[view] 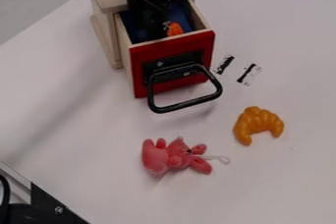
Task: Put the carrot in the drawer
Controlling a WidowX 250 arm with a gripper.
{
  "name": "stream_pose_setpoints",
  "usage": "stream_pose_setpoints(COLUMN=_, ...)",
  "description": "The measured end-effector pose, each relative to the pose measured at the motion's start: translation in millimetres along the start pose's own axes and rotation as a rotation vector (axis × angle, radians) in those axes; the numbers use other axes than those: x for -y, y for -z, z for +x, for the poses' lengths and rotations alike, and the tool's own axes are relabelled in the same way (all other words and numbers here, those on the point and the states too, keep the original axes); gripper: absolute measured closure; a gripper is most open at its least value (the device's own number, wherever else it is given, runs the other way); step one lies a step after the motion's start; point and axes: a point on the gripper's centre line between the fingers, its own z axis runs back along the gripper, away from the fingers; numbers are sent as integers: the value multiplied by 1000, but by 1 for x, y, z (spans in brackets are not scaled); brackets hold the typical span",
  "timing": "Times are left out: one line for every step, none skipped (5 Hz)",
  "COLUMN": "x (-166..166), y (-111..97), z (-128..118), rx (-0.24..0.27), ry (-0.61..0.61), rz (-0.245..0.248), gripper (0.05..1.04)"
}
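Plush (156, 159), black markings (246, 73), carrot (175, 30) in drawer (138, 78)

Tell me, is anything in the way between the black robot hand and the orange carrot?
Nothing that I can see. The carrot shows inside the open wooden drawer with the red front, right next to the hand. The pink plush toy and the yellow-orange plastic croissant lie outside, out of the way.

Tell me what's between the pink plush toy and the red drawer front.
The black handle, then bare white tabletop toward the plush toy, in the camera view.
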Motion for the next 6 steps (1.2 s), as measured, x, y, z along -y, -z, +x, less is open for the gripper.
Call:
stream_pose_setpoints(x=1, y=0, z=0, rx=-1, ry=-4, rz=-6, gripper=135)
stream_pose_setpoints(x=1, y=-2, z=-1, rx=3, ry=-16, rz=-17, gripper=134)
stream_pose_setpoints(x=-1, y=-27, z=9, rx=71, ry=-30, rz=0, gripper=104)
stream_pose_setpoints(x=4, y=-62, z=9, rx=157, ry=-8, rz=1, gripper=99)
stream_pose_setpoints(x=4, y=-86, z=5, rx=229, ry=8, rz=4, gripper=99)
stream_pose_setpoints(x=3, y=-91, z=3, rx=238, ry=5, rz=10, gripper=99)
